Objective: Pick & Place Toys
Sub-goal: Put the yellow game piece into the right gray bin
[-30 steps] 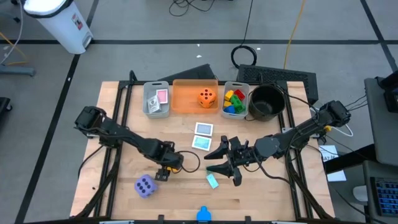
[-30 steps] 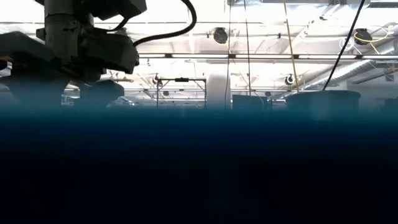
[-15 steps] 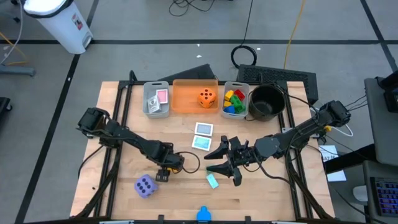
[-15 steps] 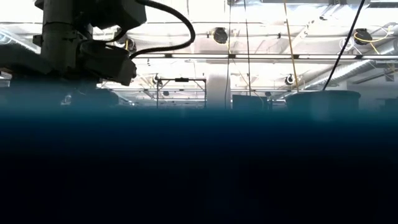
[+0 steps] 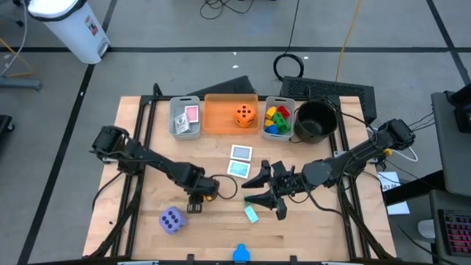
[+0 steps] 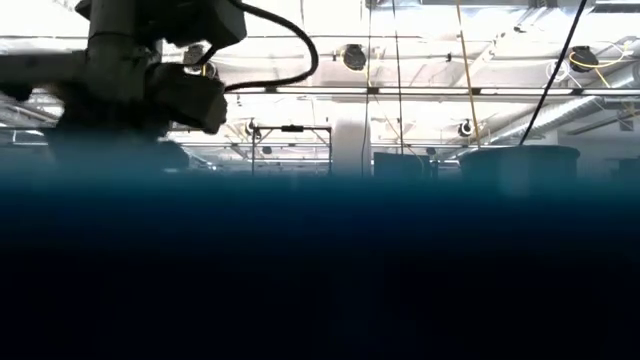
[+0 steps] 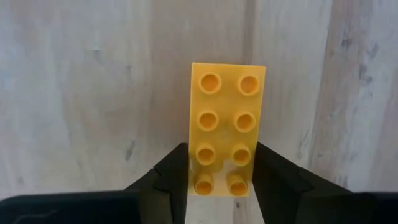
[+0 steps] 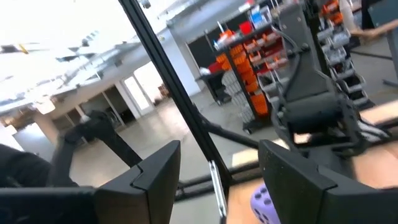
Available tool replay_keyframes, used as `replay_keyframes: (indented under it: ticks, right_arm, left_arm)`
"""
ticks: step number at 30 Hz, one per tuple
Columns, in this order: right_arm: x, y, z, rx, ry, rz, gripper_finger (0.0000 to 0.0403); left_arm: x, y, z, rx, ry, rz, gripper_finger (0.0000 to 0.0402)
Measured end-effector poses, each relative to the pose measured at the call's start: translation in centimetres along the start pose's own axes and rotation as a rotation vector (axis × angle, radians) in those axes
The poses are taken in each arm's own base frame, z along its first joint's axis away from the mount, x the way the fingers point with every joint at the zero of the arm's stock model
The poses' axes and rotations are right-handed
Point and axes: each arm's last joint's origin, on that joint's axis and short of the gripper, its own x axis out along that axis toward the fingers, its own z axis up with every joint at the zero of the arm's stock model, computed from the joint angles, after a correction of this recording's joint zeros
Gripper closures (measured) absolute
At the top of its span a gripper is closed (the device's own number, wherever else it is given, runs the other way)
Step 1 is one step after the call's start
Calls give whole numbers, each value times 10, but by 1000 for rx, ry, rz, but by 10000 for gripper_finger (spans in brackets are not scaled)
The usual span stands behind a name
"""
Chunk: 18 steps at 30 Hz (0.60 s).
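Left hand (image 7: 219, 180) pinches the yellow brick (image 7: 225, 137), its near end in view; right hand (image 8: 219, 171) spread.

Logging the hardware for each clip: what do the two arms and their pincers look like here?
Both arms are dark, nearly black, built of slim jointed segments with bulkier housings at the base joints. The left arm ends in the left pincer, whose two fingers are black, flat and angular. The right pincer has the same black, wedge-shaped fingers. A black cable loops beside the left arm's wrist.
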Motion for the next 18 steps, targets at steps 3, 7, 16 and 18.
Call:
replay_keyframes:
  ticks: [3, 7, 16, 18]
  right_arm:
    - [0, 3, 5, 18, -54, 30, 197]
    - [-1, 4, 17, 14, -156, 72, 197]
    - [1, -7, 26, -71, -203, 38, 197]
    - [3, -12, 21, -86, -147, 3, 197]
  left_arm:
    - [-12, 7, 1, -45, -22, -35, 259]
    - [-38, 18, -3, -84, -83, -53, 237]
    - [-123, 47, -17, -217, -471, -125, 261]
    - [-138, 51, -21, -243, -560, -147, 261]
